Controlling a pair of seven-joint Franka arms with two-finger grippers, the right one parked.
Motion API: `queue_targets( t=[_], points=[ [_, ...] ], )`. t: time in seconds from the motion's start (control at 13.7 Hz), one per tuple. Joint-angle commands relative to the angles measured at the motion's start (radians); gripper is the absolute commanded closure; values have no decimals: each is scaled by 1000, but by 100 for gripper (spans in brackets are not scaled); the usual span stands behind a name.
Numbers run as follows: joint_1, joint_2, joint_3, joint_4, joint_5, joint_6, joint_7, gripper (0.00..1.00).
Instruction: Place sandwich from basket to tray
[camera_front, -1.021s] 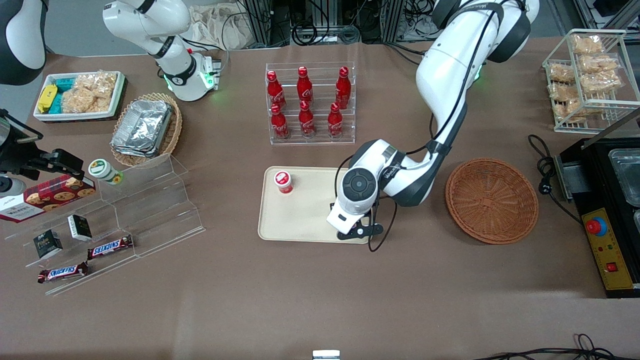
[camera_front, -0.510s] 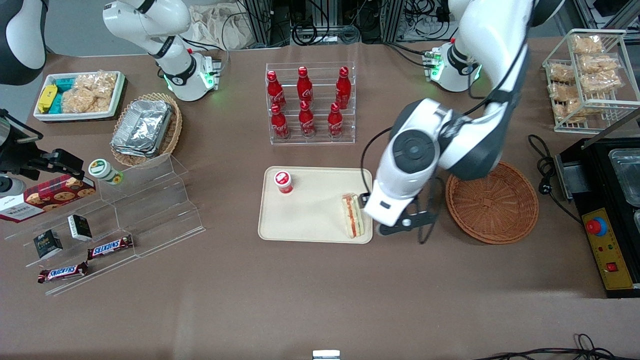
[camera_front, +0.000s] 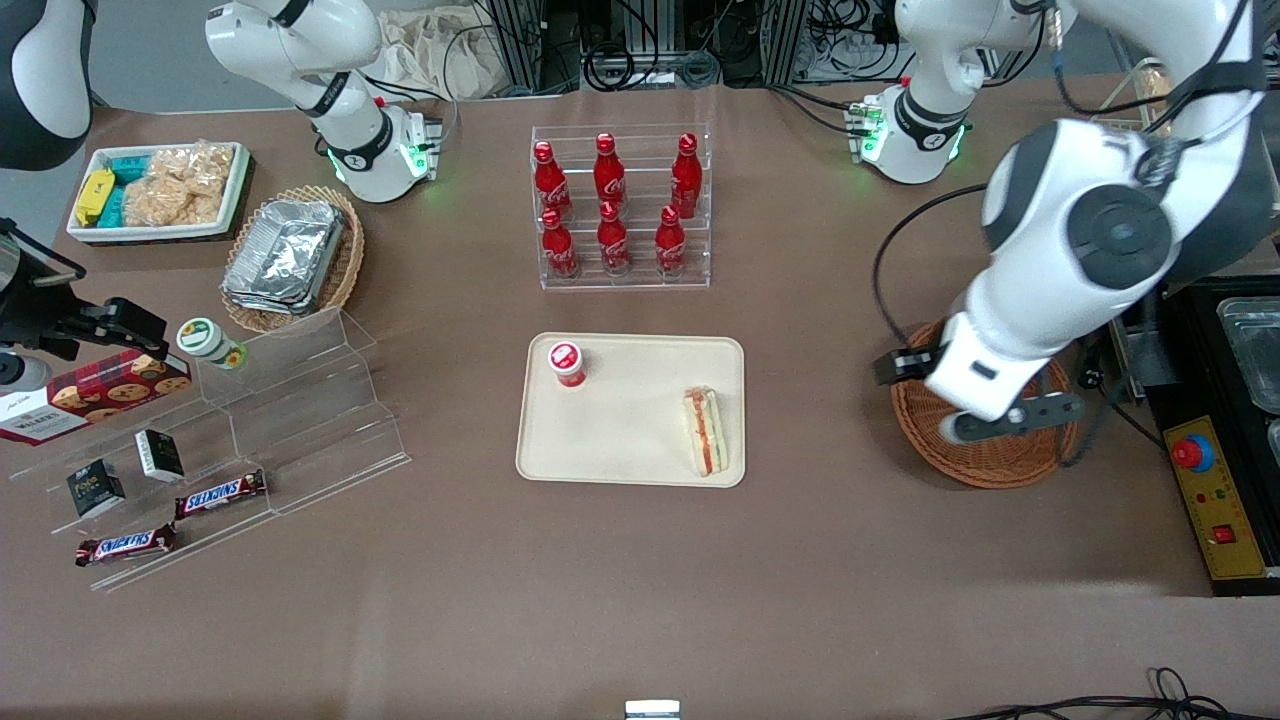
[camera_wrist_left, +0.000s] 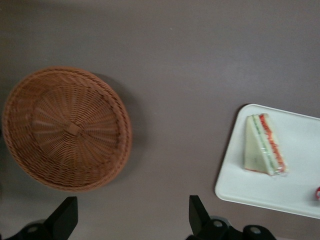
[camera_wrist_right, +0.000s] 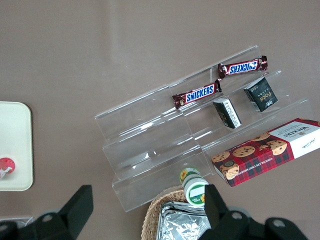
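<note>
Sandwich (camera_front: 706, 432) flat on tray (camera_front: 620, 440), at edge nearest basket (camera_front: 990, 465), w/ red-capped cup (camera_front: 567, 363) also on tray. Pincer (camera_wrist_left: 131, 216) above basket, fingers apart, holding nothing.

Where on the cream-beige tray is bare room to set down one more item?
The cream-beige plastic tray is bare between the red-capped cup and the triangular white-bread sandwich, and along its rim nearest the camera. The open left gripper hangs above the table by the empty reddish-brown wicker basket, not over the tray.
</note>
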Motion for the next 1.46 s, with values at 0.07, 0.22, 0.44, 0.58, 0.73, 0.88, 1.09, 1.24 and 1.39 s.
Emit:
queue_targets(
  t=[0.07,0.22,0.44,0.58,0.73,0.88,1.09,1.24,1.39],
  points=[
    [120,-236,-5,-269,-43,81,178,0],
    [189,-248,-2,-263,-43,74,267,0],
    [273,-189,-2,-135,-43,31,410,0],
    [277,-108,4,-5,-40,-50,405,0],
    [288,-37,12,88,-37,-136,404,0],
    [290,-24,19,102,-31,-147,404,0],
    [288,-17,36,102,-26,-147,404,0],
    [288,-17,38,103,-25,-146,404,0],
    [288,-17,38,106,-20,-147,407,0]
  ],
)
